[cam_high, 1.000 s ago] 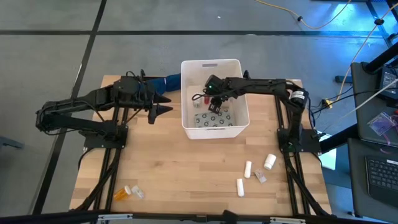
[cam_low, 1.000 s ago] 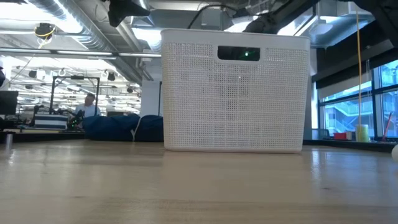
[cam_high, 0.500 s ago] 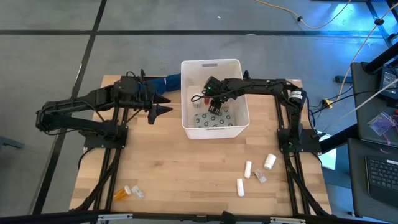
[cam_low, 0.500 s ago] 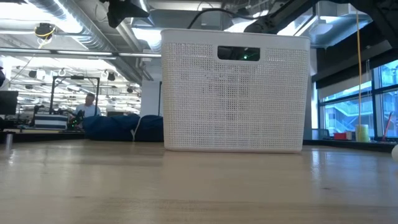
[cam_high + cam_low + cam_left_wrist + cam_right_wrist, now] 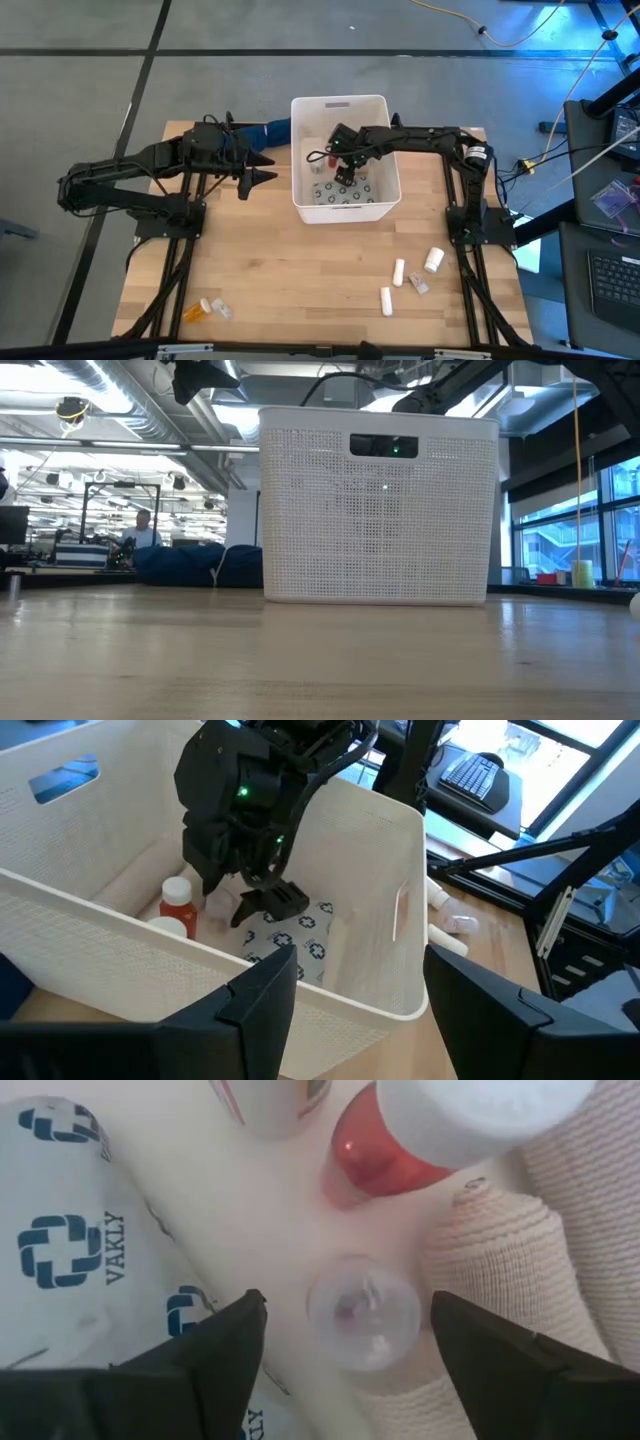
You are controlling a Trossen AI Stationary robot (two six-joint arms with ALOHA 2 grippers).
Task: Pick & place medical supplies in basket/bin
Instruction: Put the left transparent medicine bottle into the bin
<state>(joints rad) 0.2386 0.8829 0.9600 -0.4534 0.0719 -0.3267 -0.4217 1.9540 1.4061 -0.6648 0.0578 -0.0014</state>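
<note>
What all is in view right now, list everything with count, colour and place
bin: one, white, table's far middle.
red bottle: one, white cap, inside the bin.
clear item: one, on the bin floor between the right claw's fingers.
beige roll: one, in the bin beside the clear item.
printed white pack: one, blue crosses, on the bin floor.
white supplies: about four, on the table near the right arm's base.
orange bottle: one, near left corner, a small clear piece beside it.
blue cloth: one, left of the bin.
person: one, far off in the room.
left claw: open, left of the bin.
right claw: open, inside the bin.
</note>
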